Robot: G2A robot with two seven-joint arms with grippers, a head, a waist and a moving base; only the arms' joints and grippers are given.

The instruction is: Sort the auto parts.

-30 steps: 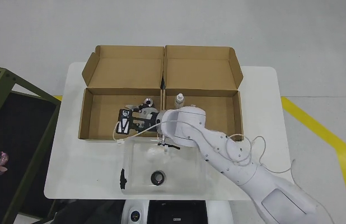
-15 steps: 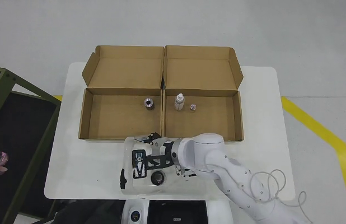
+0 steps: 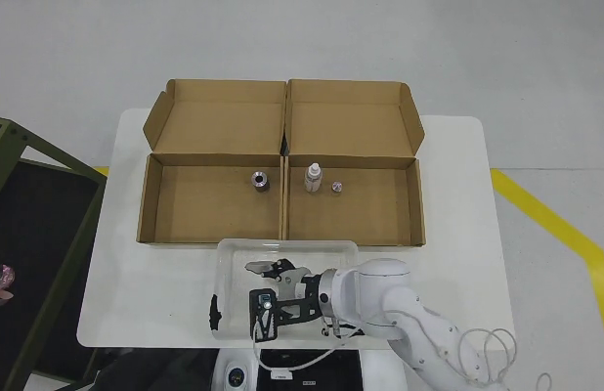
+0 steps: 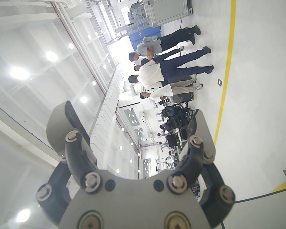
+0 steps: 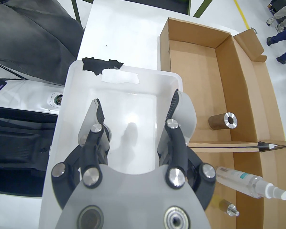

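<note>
Hovering over glossy white tray (image 5: 143, 86): right tool (image 5: 136, 97), ribbed pads (image 5: 100, 114) apart; left tool (image 4: 132, 108) apart.

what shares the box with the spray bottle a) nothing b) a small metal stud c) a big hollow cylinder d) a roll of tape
b: a small metal stud stands beside the spray bottle in one cardboard box; the hollow cylinder sits in the other box.

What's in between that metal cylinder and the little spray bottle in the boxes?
Just the two boxes' adjoining cardboard walls. The metal cylinder sits in one box, the spray bottle in the other; the top view shows it.
</note>
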